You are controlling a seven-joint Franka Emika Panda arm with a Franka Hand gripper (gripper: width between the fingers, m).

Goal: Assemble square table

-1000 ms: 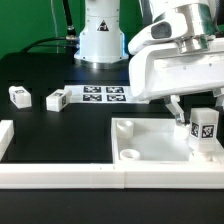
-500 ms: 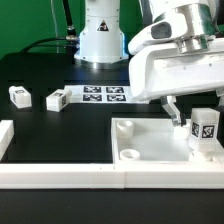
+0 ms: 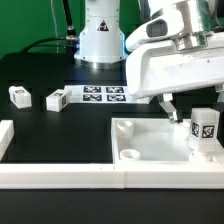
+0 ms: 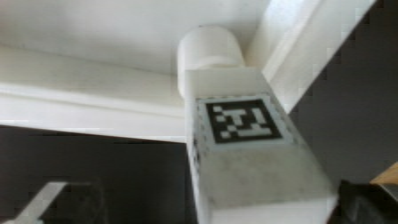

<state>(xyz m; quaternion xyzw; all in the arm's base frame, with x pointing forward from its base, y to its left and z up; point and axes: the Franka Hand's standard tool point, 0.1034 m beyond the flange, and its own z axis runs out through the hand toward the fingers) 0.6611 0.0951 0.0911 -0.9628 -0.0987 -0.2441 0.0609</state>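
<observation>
At the exterior view's far left sits a short white bar [image 3: 5, 135]. On the black table [image 3: 60, 125] behind it lie a loose leg [image 3: 18, 95] and a second leg [image 3: 57, 99], well apart from the gripper. The marker board [image 3: 103, 95] lies next, in front of the arm's base [image 3: 100, 30].

The top [image 3: 150, 140] rests against a long bar [image 3: 60, 176] at the near edge. An empty round socket shows in its near corner on the exterior view's left.

At the top's right end stands the upright leg [image 3: 204, 132], tag facing out. The gripper [image 3: 193, 112] hangs over it with jaws spread. The one visible finger [image 3: 172, 108] is just beside the leg on the exterior view's left, with a gap between them, so nothing is gripped.

In the wrist view the upright leg [image 4: 240, 130] fills the middle. Its round end sits where the rims of the top [image 4: 71, 100] meet.
</observation>
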